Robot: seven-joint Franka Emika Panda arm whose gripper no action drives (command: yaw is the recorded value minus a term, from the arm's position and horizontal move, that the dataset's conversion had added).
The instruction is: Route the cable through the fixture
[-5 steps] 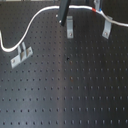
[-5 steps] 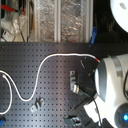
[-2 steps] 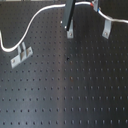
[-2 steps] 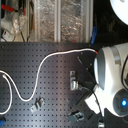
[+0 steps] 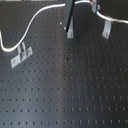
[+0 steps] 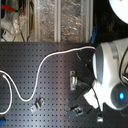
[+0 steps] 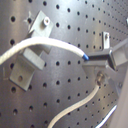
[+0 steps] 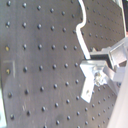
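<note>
The white cable (image 5: 31,23) runs from the first exterior view's left edge up over the black perforated board to my gripper (image 5: 66,23) at the top middle. It leaves again to the right (image 5: 116,19). The gripper is shut on the cable just above a small metal clip fixture (image 5: 70,33). In the first wrist view the cable (image 7: 47,46) passes over a clip (image 7: 31,59) and ends at the fingertips (image 7: 100,57). In the second exterior view the cable (image 6: 48,61) leads to the white arm (image 6: 111,70). A reddish band (image 5: 93,4) shows faintly at the top edge.
Two more clip fixtures stand on the board, one at the first exterior view's left (image 5: 21,55) and one at the right (image 5: 106,30). The second exterior view shows clips (image 6: 73,80) (image 6: 37,104) and clutter (image 6: 15,20) behind the board.
The arm has shifted slightly and the gripper sits a little lower towards the middle clip. The cable is still held and its curve is almost the same.
</note>
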